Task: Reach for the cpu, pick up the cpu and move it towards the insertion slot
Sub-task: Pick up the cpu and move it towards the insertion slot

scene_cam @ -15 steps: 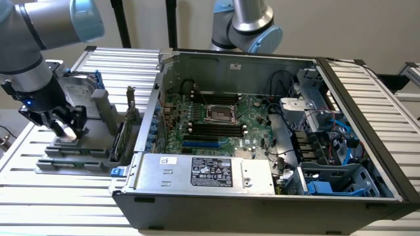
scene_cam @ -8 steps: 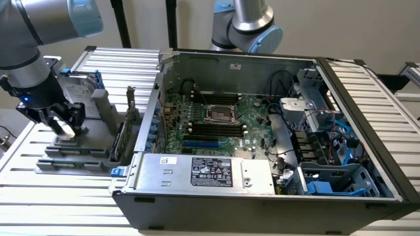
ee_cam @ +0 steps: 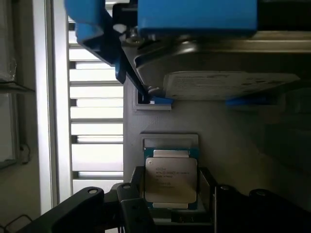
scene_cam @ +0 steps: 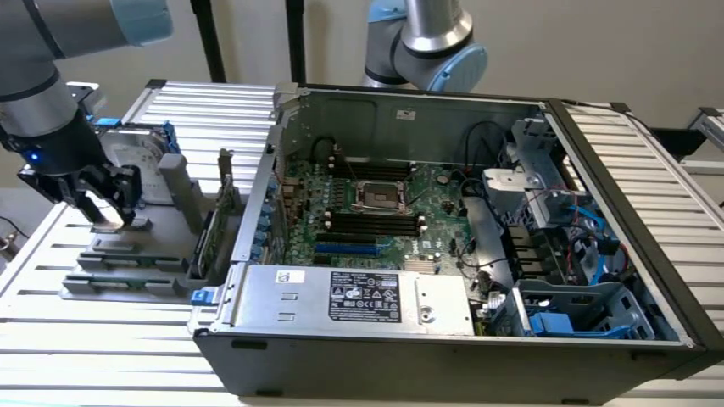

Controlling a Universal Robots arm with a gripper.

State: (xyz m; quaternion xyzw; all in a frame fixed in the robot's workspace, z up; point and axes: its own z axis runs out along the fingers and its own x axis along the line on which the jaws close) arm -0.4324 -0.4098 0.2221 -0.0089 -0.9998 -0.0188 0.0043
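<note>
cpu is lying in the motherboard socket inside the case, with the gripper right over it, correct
Not quite. The cpu is just above the grey holder outside the computer case, at the exterior view's left, not in the insertion slot. The gripper holds it between its fingers, as the wrist view shows.

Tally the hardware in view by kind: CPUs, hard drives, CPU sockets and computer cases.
cpu: 1
hard drive: 1
insertion slot: 1
computer case: 1
Total: 4
</note>
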